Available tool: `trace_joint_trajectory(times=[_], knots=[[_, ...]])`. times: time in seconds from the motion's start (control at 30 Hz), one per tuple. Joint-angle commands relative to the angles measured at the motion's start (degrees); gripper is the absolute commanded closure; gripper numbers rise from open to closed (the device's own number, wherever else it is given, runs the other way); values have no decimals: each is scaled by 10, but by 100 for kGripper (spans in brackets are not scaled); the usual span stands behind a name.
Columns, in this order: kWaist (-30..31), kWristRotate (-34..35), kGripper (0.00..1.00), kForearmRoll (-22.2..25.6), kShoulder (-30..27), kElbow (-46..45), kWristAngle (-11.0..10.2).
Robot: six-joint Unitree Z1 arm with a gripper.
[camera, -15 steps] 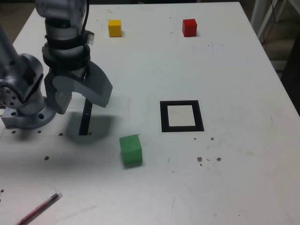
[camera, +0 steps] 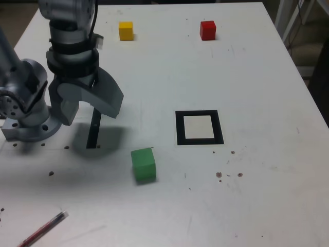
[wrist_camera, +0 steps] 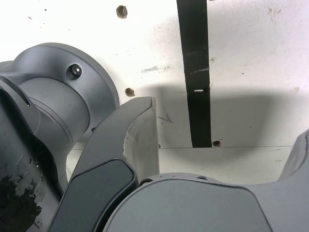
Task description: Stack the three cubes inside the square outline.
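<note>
In the exterior view, think of a big clock with the square (camera: 218,128) in its middle and twelve at the far edge of the table (camera: 257,180). Your fingers (camera: 92,117) are at nine o'clock, pointing down and wide apart. In the wrist view, you can see the black strip and the table through the gap between them. They look to be up above the table, with a soft shadow under them, but it is hard to tell you how high.

Your green cube (camera: 144,165) sits at eight o'clock, near the square but outside it. Your red cube (camera: 208,31) is far off at twelve o'clock, and your yellow cube (camera: 126,31) is far off at eleven. All three sit flat on the table, well apart. The black strip (camera: 93,135) lies at nine o'clock, and a pen (camera: 45,227) lies farther out at eight.
</note>
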State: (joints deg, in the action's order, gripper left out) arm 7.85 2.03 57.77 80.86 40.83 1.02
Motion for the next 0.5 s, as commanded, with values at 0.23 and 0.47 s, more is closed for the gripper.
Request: trace_joint_trajectory(times=[0.23,0.47], knots=[[-5,-11,0,-12,1,19,9],[-12,14,0,43,29,81,19]])
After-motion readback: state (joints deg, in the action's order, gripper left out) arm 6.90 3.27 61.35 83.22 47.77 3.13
